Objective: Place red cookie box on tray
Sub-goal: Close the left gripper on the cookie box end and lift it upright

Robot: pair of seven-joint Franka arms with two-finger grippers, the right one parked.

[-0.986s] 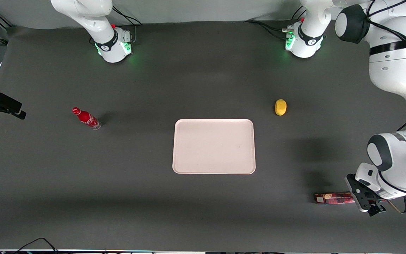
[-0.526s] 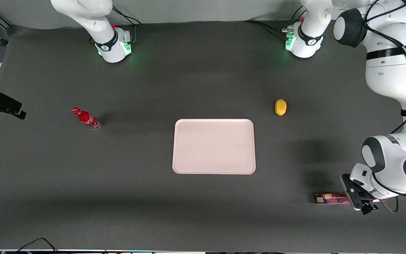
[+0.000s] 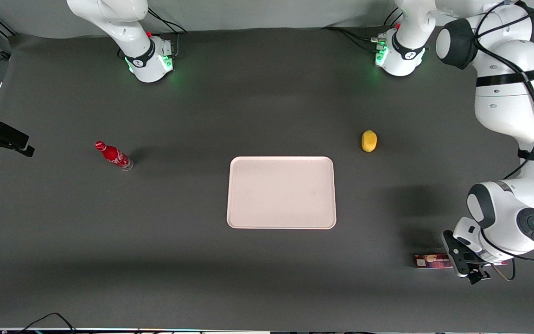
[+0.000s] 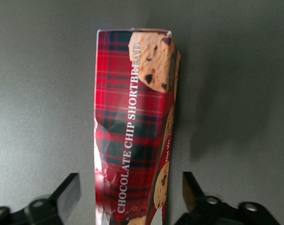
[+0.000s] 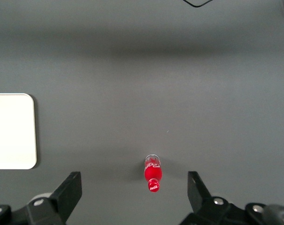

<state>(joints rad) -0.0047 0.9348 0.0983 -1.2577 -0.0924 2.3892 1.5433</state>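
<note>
A pale pink tray [image 3: 281,192] lies flat near the middle of a dark grey table [image 3: 202,260], with nothing in it. The red cookie box [image 4: 132,131] lies on the table toward the working arm's end, well apart from the tray and nearer the front camera than it. Its red plaid carton reads "CHOCOLATE CHIP SHORTBREAD" in white letters, with cookie pictures along one edge; smaller print on its side is too cut off to read. The gripper [image 4: 131,197] is over the box with its fingers [image 4: 66,194] spread wide, one on each side of the carton and clear of it, gripping nothing. From the front, the arm covers much of the box, leaving one end and a bit of the other showing. A small red bottle [image 3: 113,156] with unreadable white script stands toward the parked arm's end. A yellow object [image 3: 369,141], hard to identify, sits near the tray.
</note>
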